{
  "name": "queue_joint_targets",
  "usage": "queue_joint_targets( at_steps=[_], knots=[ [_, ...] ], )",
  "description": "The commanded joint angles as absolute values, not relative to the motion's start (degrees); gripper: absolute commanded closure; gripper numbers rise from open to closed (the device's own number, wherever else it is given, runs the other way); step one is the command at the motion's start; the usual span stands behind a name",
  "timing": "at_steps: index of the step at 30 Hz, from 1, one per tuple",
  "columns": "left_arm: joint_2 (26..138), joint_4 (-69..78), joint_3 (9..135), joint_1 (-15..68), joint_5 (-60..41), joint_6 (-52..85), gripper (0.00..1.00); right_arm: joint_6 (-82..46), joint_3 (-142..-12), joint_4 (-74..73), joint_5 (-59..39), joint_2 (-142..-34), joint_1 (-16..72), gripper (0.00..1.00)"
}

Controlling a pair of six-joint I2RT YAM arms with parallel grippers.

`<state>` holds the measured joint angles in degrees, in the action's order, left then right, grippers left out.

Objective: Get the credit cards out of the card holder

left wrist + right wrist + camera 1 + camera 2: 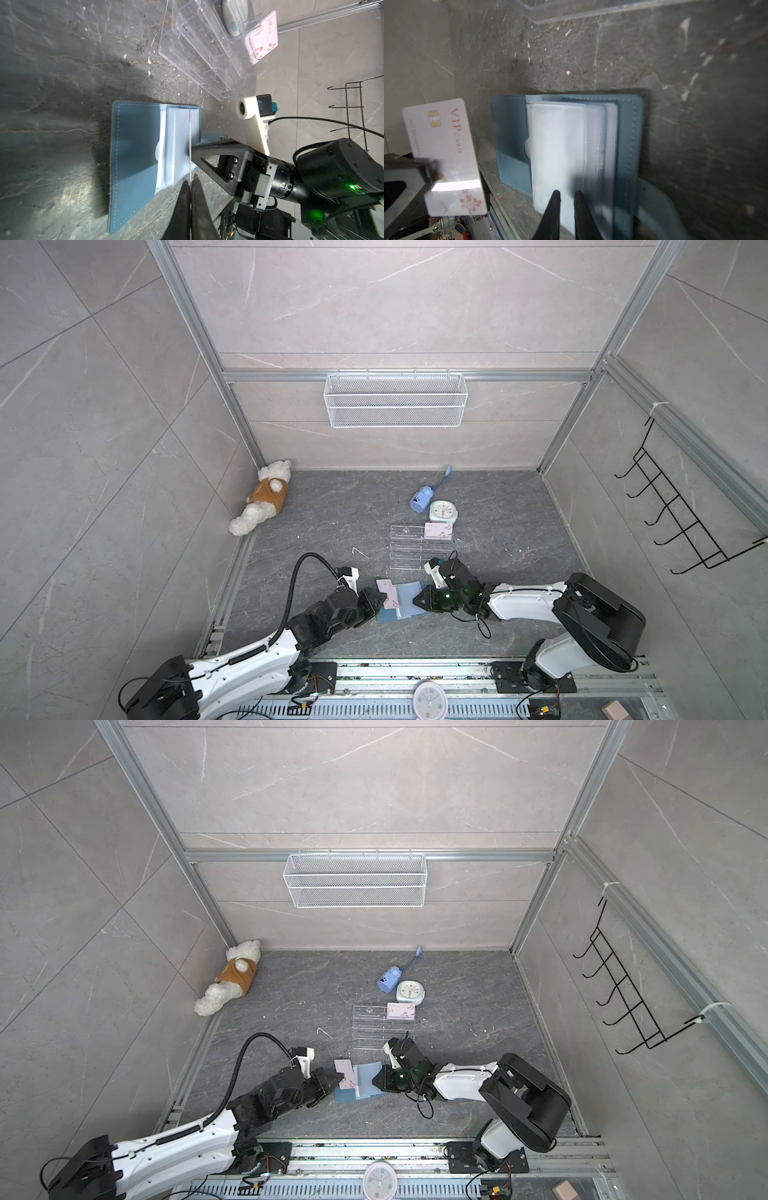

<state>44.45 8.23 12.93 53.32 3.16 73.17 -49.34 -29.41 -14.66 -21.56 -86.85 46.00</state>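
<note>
The dusty-blue card holder (pixel 409 605) (pixel 368 1088) lies open on the dark floor between my two arms, its clear sleeves (pixel 558 145) fanned up. My left gripper (pixel 380 598) (pixel 338 1078) (pixel 190 180) is shut on one pale pink credit card (pixel 388 594) (pixel 444 153), held above the holder's left flap; the left wrist view shows it edge-on. My right gripper (pixel 417 599) (pixel 567 194) hovers at the holder's right side, jaws a narrow gap apart over the sleeves, gripping nothing. A second card (pixel 438 531) (pixel 262 39) stands in the clear rack.
A clear acrylic tiered rack (pixel 415 547) sits just behind the holder, with a small clock (pixel 443 512) and a blue bottle-like item (pixel 420 497) behind it. A plush dog (pixel 262 502) lies in the back left corner. A wire basket (pixel 395 400) and black hooks (pixel 681 514) hang on the walls.
</note>
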Motion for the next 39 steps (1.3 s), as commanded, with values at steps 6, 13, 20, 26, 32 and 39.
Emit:
queue_joint_targets(
  at_steps=[6,13,20,26,32,39],
  knots=[
    [39.4,-0.51,19.86,53.27,4.82,67.88,1.0,-43.04,-39.52,1.45,-18.05,-77.96,45.97,0.61],
    [41.65,1.57,22.69,53.27,3.98,65.63,1.0,-37.29,-42.78,12.68,-9.11,-68.53,42.68,0.31],
    [48.97,8.94,27.71,53.31,-0.88,62.79,1.0,-33.25,-44.3,19.36,-12.18,-61.44,35.39,0.11],
    [57.56,16.45,34.26,53.24,-6.6,60.96,1.0,-31.04,-45.14,22.51,-16.95,-55.86,28.38,0.02],
    [65.74,24.32,39.55,53.24,-11.34,62.36,1.0,-33.04,-46.93,22.51,-24.95,-52.46,21.99,0.02],
    [72.24,32.33,43.93,53.25,-15.03,65.94,1.0,-43.17,-45.41,10.65,-38.58,-50.53,14.49,0.05]
  ],
)
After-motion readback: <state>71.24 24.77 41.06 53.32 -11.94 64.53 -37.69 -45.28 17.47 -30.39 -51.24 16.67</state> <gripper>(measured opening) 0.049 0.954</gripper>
